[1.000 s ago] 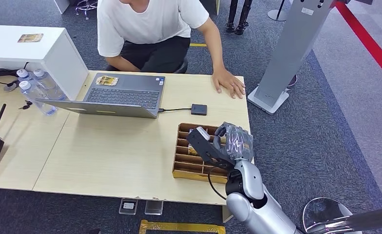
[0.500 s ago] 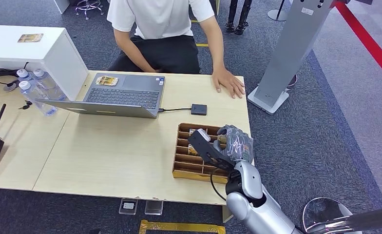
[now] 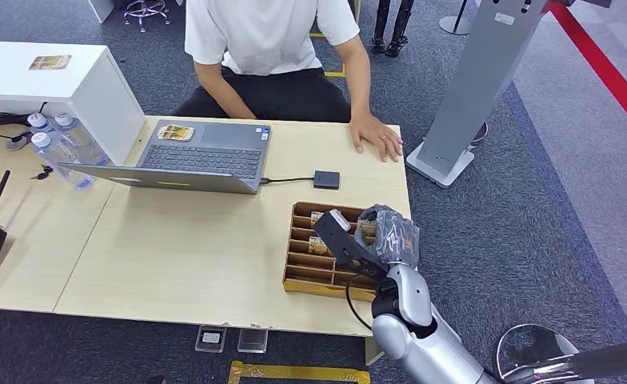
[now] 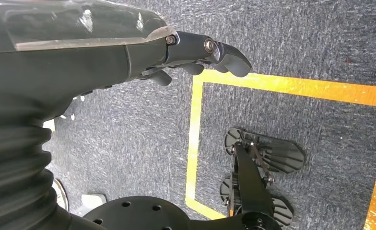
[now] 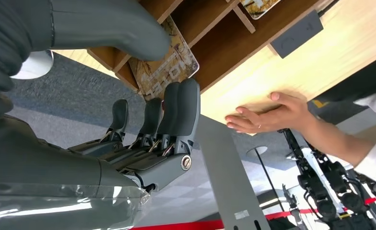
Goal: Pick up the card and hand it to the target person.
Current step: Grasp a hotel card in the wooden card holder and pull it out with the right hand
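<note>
The right hand (image 3: 372, 237) is hovering over the far right corner of the brown divided tray (image 3: 304, 276) on the wooden table (image 3: 182, 256), its thumb (image 5: 114, 24) and dark fingers (image 5: 179, 108) closing on either side of a patterned card (image 5: 169, 67) that is standing up out of a tray compartment. The card is sitting between thumb and fingers; whether they are actually pinching it cannot be told. Further cards are lying in compartments to the left of the hand. Beyond the hand, a person's hand (image 3: 377, 136) is resting flat on the table edge, the person (image 3: 266, 48) in a white shirt sitting behind it. A small black box (image 3: 326, 179) is lying between tray and person, cabled to a laptop (image 3: 190, 156). The left hand (image 4: 195, 52) is hanging over grey carpet, fingers loosely curled and holding nothing.
</note>
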Robot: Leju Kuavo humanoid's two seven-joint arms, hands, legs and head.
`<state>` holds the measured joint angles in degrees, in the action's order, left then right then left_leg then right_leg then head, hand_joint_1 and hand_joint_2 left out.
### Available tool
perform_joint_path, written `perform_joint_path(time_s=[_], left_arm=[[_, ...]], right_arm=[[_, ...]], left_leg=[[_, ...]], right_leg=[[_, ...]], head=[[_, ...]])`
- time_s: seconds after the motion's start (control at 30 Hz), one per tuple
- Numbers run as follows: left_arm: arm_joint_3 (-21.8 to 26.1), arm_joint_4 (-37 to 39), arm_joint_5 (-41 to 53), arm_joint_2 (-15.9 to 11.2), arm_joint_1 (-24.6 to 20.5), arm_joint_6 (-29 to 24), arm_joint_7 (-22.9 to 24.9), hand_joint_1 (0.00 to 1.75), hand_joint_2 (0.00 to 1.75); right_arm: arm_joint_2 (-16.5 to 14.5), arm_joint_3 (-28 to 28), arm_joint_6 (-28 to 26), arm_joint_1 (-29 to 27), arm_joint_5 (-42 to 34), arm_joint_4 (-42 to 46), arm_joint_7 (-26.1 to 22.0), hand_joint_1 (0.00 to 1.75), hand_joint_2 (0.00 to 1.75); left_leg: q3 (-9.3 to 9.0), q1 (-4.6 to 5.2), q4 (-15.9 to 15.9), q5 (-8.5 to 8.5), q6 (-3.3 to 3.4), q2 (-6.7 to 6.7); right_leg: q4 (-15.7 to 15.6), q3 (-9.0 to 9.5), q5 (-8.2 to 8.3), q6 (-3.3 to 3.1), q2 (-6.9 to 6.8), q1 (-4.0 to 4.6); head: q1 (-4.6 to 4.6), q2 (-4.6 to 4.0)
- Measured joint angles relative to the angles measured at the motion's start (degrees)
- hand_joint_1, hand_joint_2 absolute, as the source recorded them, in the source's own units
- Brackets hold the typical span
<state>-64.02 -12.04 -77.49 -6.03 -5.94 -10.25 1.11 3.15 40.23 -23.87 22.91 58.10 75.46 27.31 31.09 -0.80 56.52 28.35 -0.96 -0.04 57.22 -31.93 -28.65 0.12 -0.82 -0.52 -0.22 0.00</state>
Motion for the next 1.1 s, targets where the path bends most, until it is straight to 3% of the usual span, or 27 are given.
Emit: perform_joint_path(time_s=[0.67,1.1], left_arm=[[-0.02,0.0,-0.12,0.0,0.0,-0.18,0.5,0.0,1.75],[-0.02,0.0,-0.16,0.04,-0.01,-0.2,0.69,0.0,1.75]], right_arm=[[0.47,-1.83,-0.47,-0.12,0.49,1.52,-0.34,0.96,1.75],[-1.43,-1.04,0.33,0.01,-0.85,-2.32,-1.97,0.9,1.75]], left_leg=[[0.0,0.0,0.0,0.0,0.0,0.01],[0.02,0.0,0.0,0.0,0.0,0.0]], right_leg=[[0.0,0.0,0.0,0.0,0.01,0.0],[0.0,0.0,0.0,0.0,0.0,0.0]], head=[[-0.01,0.0],[0.0,0.0]])
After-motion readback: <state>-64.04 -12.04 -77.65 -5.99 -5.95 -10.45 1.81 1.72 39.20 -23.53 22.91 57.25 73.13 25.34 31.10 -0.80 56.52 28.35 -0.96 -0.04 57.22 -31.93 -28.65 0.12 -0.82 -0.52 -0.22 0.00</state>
